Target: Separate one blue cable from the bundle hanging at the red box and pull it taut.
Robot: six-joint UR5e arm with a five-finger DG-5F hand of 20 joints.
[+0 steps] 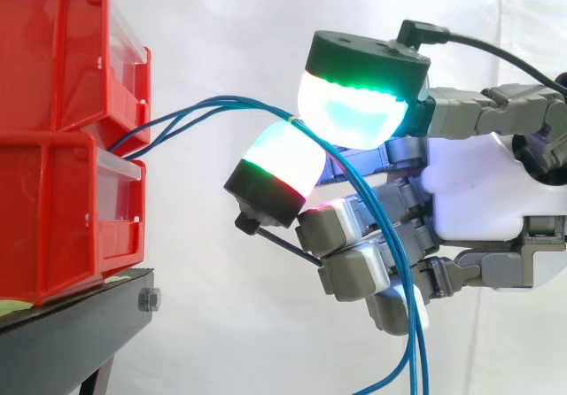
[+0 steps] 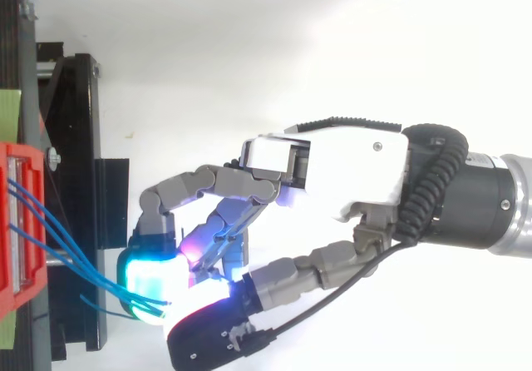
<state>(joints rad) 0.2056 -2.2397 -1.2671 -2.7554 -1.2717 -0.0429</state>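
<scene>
R of bins [image 1: 53, 147]: hand [image 1: 469, 191] round cables [image 1: 221, 103]

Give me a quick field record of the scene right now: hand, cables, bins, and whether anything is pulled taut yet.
hand: hand reaches in from the right, fingers curled
contact: blue cables pass between two glowing pads, then drape down over the lower fingers
cable state: several strands leave the red bins in a curved arc, not taut
separation: strands run together at the pads; no single one clearly apart
support: bins stacked on the black stand
</scene>
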